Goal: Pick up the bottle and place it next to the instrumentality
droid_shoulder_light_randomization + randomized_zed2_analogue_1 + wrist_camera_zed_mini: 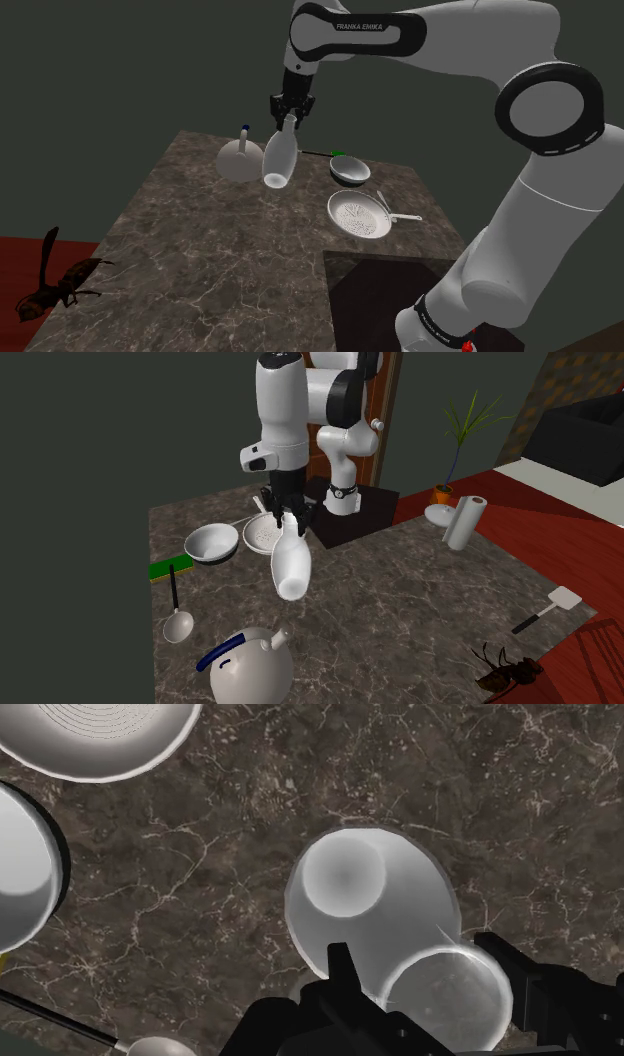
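My gripper [290,113] is shut on the neck of a white bottle [278,160], which hangs tilted above the dark marble counter [200,250]. The second exterior view shows the bottle [291,559] off the surface below the gripper [289,515]. In the wrist view the fingers [345,976] clasp the bottle's top, and its body [385,909] points down at the marble. A round white kettle-like vessel [238,158] with a blue handle stands just to the shoulder view's left of the bottle, and shows as the vessel [250,667] at the counter's near edge. A ladle [177,617] lies beside it.
A dark-rimmed white bowl [350,168], a perforated white pan [359,215] and a green pad [170,567] lie near the stand. A paper roll [463,522] and a spatula [550,607] lie on the far side. An insect-like figure [55,285] sits on the red floor.
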You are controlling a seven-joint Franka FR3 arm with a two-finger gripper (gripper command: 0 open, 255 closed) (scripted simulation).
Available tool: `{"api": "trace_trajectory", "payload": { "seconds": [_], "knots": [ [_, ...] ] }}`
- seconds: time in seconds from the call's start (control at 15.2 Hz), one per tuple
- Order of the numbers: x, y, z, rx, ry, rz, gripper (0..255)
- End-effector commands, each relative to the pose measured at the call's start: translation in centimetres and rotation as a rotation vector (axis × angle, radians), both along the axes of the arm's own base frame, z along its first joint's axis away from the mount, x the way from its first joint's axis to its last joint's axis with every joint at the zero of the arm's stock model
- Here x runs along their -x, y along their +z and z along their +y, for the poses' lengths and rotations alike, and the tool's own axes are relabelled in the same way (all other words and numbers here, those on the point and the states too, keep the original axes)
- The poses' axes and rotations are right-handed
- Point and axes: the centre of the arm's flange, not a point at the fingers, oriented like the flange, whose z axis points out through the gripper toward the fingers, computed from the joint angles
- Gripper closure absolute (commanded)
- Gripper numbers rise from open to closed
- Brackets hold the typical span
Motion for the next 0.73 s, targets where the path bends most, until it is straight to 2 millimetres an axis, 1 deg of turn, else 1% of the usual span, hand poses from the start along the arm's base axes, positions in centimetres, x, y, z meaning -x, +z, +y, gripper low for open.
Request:
{"api": "trace_trajectory", "payload": {
  "seconds": [0.0,0.66],
  "knots": [
    [1.0,0.0,2.3,0.000,-0.001,0.000,255],
    [5.2,0.1,14.8,0.000,-0.001,0.000,255]
  ]
}}
